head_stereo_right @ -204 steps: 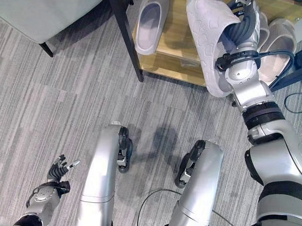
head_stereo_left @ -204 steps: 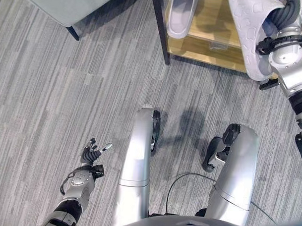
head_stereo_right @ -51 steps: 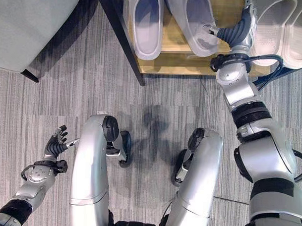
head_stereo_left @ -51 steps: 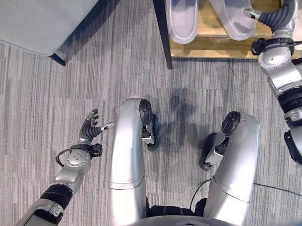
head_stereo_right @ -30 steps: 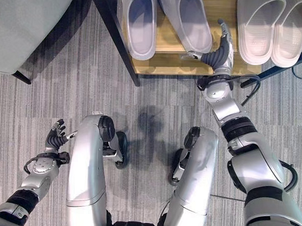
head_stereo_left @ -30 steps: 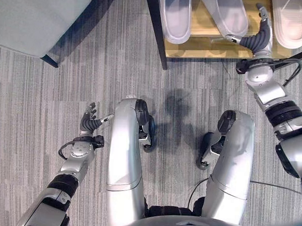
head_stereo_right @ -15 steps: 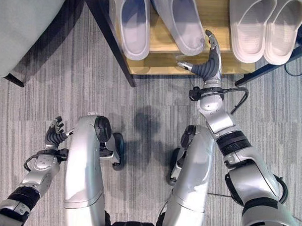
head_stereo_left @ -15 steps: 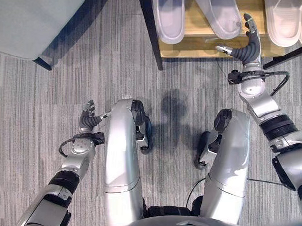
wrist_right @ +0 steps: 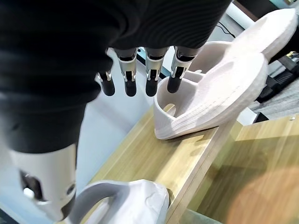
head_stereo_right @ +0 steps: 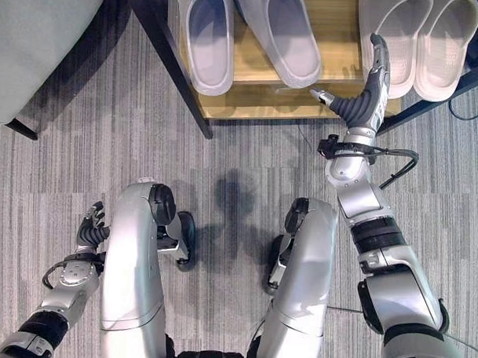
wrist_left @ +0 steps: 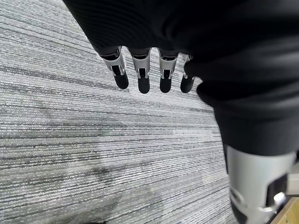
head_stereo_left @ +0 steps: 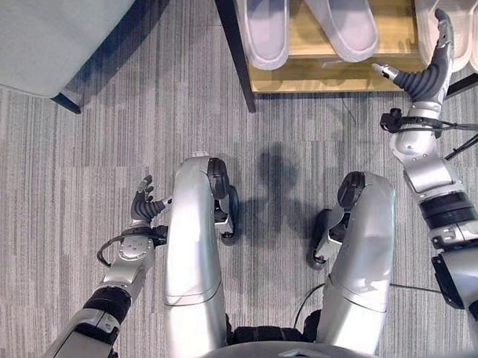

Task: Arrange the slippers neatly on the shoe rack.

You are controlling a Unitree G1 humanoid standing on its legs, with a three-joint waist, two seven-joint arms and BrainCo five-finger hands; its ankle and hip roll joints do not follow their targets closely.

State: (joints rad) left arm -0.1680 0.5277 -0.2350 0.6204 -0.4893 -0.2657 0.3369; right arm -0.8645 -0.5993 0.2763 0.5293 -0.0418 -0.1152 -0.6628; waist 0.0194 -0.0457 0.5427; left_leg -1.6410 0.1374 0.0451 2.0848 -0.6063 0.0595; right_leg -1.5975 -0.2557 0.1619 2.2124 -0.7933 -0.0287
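Wood is what the shoe rack shelf is made of, with a dark leg at its left corner. You can count four slippers on that shelf. Going left to right, there are two pale purple-grey slippers first. The left purple-grey slipper lies straight. The second purple-grey slipper lies just beside it, turned a bit so its near end points toward the right. Then comes bare wood, and then two cream slippers. The first cream slipper and the second cream slipper lie side by side, touching or almost touching. In the right wrist view you can see a cream slipper sitting flat on the wood.

Far to the left there is a grey seat on the striped grey carpet.

Your left hand is low down by your left side, over the carpet and well away from the rack. Its fingers hang loose and hold nothing.

Your right hand is up at the front edge of the rack, between the purple-grey pair and the cream pair. Its fingers are stretched out straight and its thumb sticks out to the side. It is let go and holds nothing. Its fingertips reach over the near end of the first cream slipper, but you cannot tell if they touch it.
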